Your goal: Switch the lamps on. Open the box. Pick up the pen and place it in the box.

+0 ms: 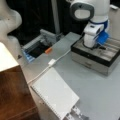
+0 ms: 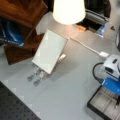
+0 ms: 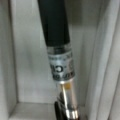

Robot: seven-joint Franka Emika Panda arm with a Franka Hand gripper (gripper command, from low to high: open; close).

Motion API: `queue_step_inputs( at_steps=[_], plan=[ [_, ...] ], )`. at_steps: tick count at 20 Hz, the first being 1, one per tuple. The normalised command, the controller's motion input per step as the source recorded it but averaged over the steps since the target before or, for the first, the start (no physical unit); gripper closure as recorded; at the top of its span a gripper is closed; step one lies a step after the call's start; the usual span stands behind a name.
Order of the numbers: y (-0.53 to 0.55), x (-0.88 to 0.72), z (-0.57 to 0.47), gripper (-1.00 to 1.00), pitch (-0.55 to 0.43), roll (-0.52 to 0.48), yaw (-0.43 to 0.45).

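We have the lamp [image 2: 68,10] glowing bright at a front view's top, its shade lit warm over the grey table [image 2: 65,85]. The black box [image 1: 96,56] lies open near the table's far right edge in a front view, its pale grey inside exposed, and in a front view we catch its corner [image 2: 102,103] at the table's lower right. The gripper [image 1: 93,46] is down inside the open box, the white arm [image 1: 96,27] rising above it. From the wrist we see the pen [image 3: 58,50] close up, black barrel, clear band with lettering, lighter metal tip pointing down into a pale grey compartment [image 3: 27,65] of the box. Whether the claw is clenched on the pen or released, we cannot tell. A white dotted panel [image 1: 55,93] lies near the table's front edge.
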Motion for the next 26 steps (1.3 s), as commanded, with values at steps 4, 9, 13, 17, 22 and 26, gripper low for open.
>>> queue_step_inputs(
  at_steps=[4,9,13,17,22,26],
  plan=[
    [-0.14,0.04,0.3,-1.0,0.102,-0.059,-0.076],
    [-0.28,0.08,0.31,-1.0,0.143,-0.002,-0.03],
    [-0.39,0.08,0.24,-1.0,0.168,0.061,-0.004],
    [-0.47,0.0,0.24,-1.0,0.186,0.103,0.041],
    [-0.47,-0.06,0.2,-1.0,0.137,0.132,0.016],
    [-0.37,-0.1,0.11,-1.0,0.079,0.115,-0.14]
  ],
)
